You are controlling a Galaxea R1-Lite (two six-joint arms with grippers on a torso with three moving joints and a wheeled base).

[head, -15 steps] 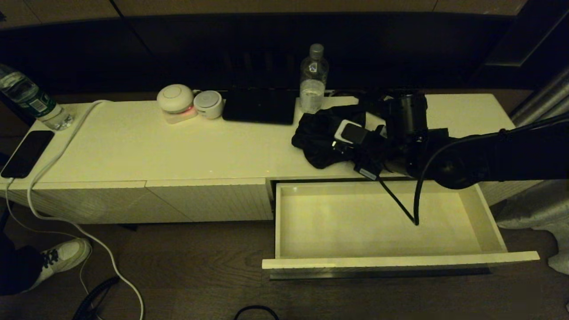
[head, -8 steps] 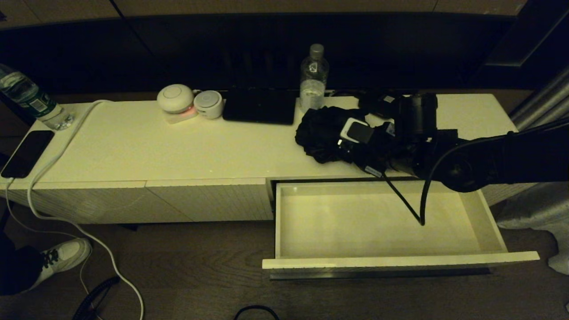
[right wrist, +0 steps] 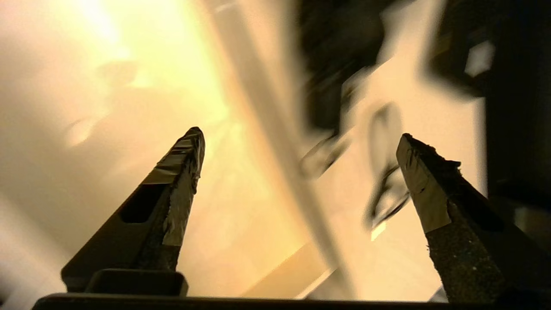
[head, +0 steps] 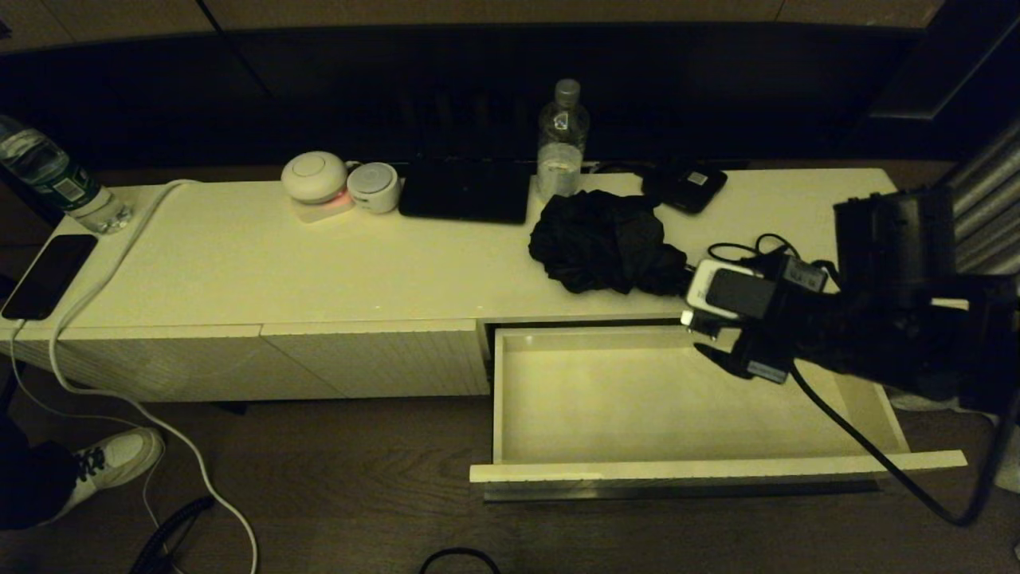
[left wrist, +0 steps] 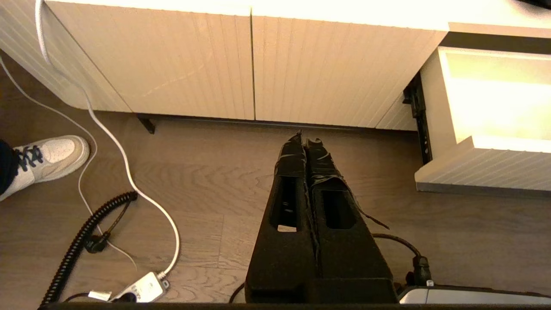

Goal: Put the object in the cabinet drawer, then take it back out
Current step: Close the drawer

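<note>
The object, a crumpled black cloth, lies on the white cabinet top just behind the cabinet drawer, free of any gripper. The drawer is pulled out and its white inside holds nothing. My right gripper hovers over the drawer's back right corner, to the right of the cloth, open and empty. In the right wrist view the gripper has its fingers spread wide above the blurred drawer edge. In the left wrist view my left gripper hangs shut and empty over the floor, left of the drawer front.
On the top stand a water bottle, a flat black slab, two round white devices, a small black box and a coiled black cable. Far left are a phone, a white cable and a shoe.
My right gripper has let go of the black cloth on the cabinet top and drawn back to the right and toward the drawer. The cloth stays where it was set.
</note>
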